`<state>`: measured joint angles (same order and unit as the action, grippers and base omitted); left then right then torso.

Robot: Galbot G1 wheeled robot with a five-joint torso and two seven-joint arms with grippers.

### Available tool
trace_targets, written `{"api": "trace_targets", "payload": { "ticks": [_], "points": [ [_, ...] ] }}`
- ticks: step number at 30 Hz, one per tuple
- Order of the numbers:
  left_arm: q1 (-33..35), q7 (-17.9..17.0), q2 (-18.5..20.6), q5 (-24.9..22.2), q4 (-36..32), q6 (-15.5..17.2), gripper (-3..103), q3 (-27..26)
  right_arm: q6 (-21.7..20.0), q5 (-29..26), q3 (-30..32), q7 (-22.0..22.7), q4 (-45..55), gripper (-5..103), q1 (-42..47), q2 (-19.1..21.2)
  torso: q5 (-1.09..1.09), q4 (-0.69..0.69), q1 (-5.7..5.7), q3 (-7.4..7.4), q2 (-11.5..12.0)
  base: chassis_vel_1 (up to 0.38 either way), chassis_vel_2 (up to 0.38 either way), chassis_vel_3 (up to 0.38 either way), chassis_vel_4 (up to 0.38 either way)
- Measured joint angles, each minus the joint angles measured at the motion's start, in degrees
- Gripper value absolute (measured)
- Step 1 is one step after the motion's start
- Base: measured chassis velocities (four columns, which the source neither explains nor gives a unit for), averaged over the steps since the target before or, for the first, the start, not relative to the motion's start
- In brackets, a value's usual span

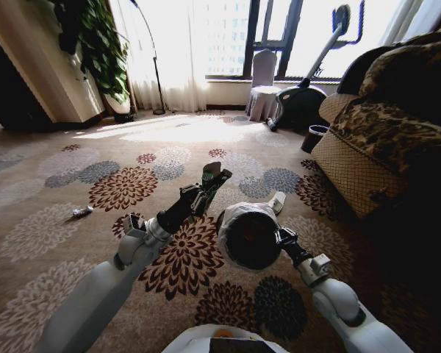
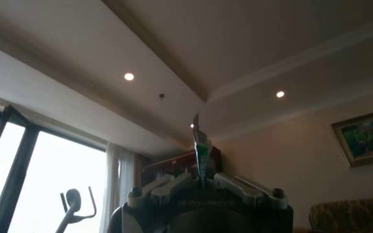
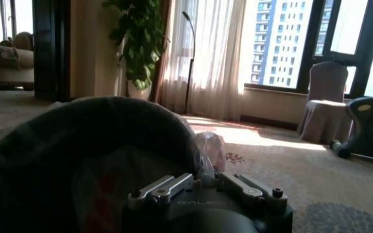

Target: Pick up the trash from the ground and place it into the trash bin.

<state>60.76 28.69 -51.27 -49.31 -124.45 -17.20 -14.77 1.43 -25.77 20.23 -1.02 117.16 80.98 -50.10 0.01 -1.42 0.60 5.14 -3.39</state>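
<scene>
2 arms extend forward over the floral carpet (image 1: 73,220). The left hand (image 1: 206,193) is raised above the floor, fingers closed on a green wrapper (image 1: 212,175) that stands upright between them; in the left wrist view the wrapper (image 2: 200,148) points toward the ceiling. The right hand (image 1: 281,237) grips the rim of the trash bin (image 1: 248,235), a round black bucket with a clear plastic liner (image 3: 211,148), held tilted so its opening faces the head camera. The wrapper is just beside the bin's left rim, outside it. 1 small white scrap (image 1: 82,212) lies on the carpet well to the left.
</scene>
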Motion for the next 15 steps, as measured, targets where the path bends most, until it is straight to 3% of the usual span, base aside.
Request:
{"api": "trace_targets", "payload": {
  "ticks": [3,6,15],
  "points": [
    [-0.3,0.0,0.4,-0.7,-0.8,0.3,0,0.0,-1.6,-4.5,-3.1,0.0,0.7,0,-5.2,4.0,-0.03,-0.11,0.00,0.00,0.0,0.000,0.000,0.000,0.000],
    [-1.2,0.1,0.6,-2.2,-1.4,0.9,0,0.7,-2.0,-6.5,-5.2,-0.1,0.0,0,-8.5,6.1,0.00,-0.08,0.00,0.00,0.0,0.000,0.000,0.000,0.000],
    [-3.8,0.2,1.0,-5.1,-2.2,2.8,0,2.3,-2.0,-7.5,-8.9,0.0,-5.1,0,-14.7,6.5,-0.01,-0.05,-0.01,0.01,0.0,0.000,0.000,0.000,0.000]
  ]
}}
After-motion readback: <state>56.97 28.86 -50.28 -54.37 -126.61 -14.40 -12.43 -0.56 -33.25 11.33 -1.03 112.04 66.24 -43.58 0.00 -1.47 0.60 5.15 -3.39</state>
